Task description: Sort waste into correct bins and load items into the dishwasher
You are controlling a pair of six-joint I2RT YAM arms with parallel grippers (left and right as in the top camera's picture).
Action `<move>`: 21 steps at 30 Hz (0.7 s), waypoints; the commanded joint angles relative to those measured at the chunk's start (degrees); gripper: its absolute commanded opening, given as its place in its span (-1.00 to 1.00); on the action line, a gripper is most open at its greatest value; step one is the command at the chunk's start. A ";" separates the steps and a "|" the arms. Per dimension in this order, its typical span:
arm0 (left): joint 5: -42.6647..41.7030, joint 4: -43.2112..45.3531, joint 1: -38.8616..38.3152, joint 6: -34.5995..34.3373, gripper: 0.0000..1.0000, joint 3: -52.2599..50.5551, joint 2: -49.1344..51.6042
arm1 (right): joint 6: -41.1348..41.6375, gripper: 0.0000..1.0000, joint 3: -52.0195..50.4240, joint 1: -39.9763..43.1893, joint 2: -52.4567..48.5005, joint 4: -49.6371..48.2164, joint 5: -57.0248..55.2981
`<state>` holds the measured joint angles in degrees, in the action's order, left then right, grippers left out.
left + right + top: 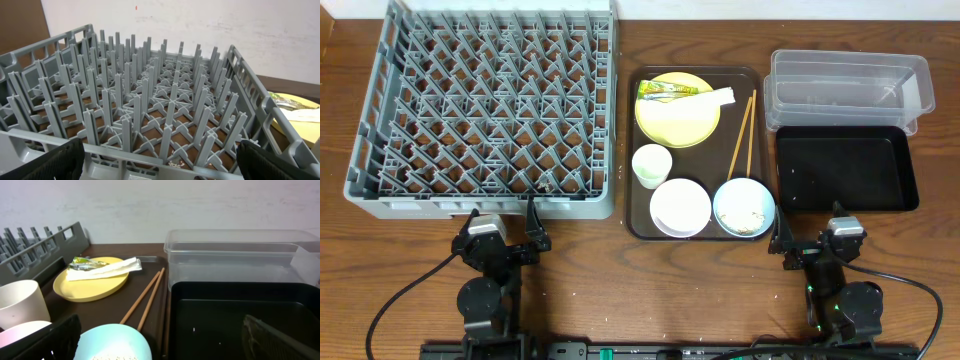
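Observation:
The grey dishwasher rack (490, 100) stands at the back left. On a brown serving tray (638, 120) lie a yellow plate (675, 125) carrying a wrapper (663, 91) and a white napkin (708, 97), chopsticks (743, 135), a white cup (652, 165), a white bowl (680, 207) and a light-blue bowl (725, 200) with rice (752, 218). The clear tub (848, 88) and black tray (845, 168) are at the right. My left gripper (160, 160) is open before the rack's near wall. My right gripper (160, 340) is open between the blue bowl (112, 337) and the black tray (240, 310), holding nothing.
A few white crumbs (176, 162) lie inside the rack by its near wall. Both arm bases and their cables sit along the table's front edge. Bare wood shows between the two grippers.

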<state>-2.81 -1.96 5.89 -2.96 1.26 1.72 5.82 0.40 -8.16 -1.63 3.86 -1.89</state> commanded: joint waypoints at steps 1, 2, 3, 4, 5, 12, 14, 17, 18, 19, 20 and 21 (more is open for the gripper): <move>0.90 -2.03 -0.17 0.35 0.96 -1.03 -0.31 | -0.13 0.98 -0.09 -0.66 0.50 0.24 0.24; 0.90 -2.03 -0.17 0.35 0.96 -1.03 -0.31 | -0.13 0.98 -0.09 -0.66 0.50 0.26 0.24; 0.90 -2.03 -0.17 0.35 0.96 -1.03 -0.31 | -0.13 0.99 -0.09 -0.66 0.50 0.24 0.24; 0.90 -2.03 -0.17 0.35 0.96 -1.03 -0.28 | -0.13 0.98 -0.09 -0.66 0.50 0.26 0.24; 0.90 -2.01 -0.17 0.35 0.96 -1.03 -0.31 | -0.15 0.98 -0.09 -0.66 0.50 0.24 0.24; 0.90 -2.01 -0.17 0.35 0.96 -1.03 -0.31 | -0.13 0.98 -0.09 -0.66 0.50 0.26 0.24; 0.90 -2.01 -0.17 0.35 0.96 -1.03 -0.28 | -0.13 0.98 -0.09 -0.66 0.50 0.26 0.24; 0.90 -2.01 -0.17 0.35 0.97 -1.03 -0.28 | -1.66 0.98 -0.09 -0.63 0.50 -0.48 -2.80; 0.90 -2.01 -0.17 0.35 0.96 -1.03 -0.31 | -1.66 0.98 -0.09 -0.63 0.50 -0.24 -3.58; 0.90 -2.01 -0.17 0.35 0.96 -1.03 -0.31 | -1.64 0.99 -0.09 -0.63 0.50 -0.20 -3.67; 0.90 -2.01 -0.17 0.35 0.97 -1.03 -0.31 | -1.64 0.98 -0.09 -0.63 0.50 -0.22 -3.67; 0.92 -2.01 -0.17 0.35 0.96 -1.03 -0.31 | -1.64 0.99 -0.09 -0.63 0.50 -0.20 -3.67</move>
<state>-2.81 -1.96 5.89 -2.96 1.26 1.72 5.34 0.40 -8.16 -1.63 3.62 -3.73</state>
